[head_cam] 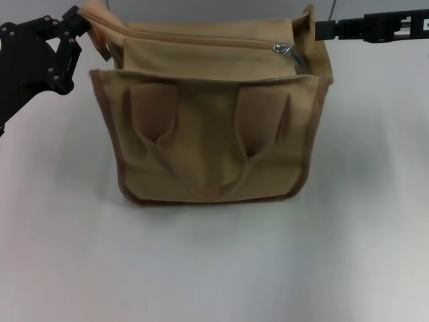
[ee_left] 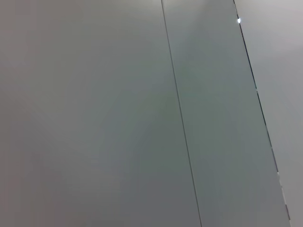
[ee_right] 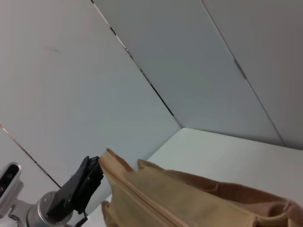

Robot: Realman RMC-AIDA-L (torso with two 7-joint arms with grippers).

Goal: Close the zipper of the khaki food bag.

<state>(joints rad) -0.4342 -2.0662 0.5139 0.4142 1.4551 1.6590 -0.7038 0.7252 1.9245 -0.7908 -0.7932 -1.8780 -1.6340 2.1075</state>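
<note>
The khaki food bag (head_cam: 208, 144) is stood on the table (head_cam: 214, 268); its far left corner is pinched by the left hand (head_cam: 82, 21); the zipper (head_cam: 201, 39) slider is seen near the right end; the right hand (head_cam: 320, 29) is touching the far right corner, its grip state cannot be told.

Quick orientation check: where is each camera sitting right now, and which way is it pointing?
Head view: on the robot's head, looking forward and down at the khaki food bag on the white table; left hand at the bag's left top corner, right hand by its right end.
Left wrist view: faces only grey wall panels; no body shows.
Right wrist view: looks along the bag top toward the left hand.
Head and right wrist views share bag and left hand.
</note>
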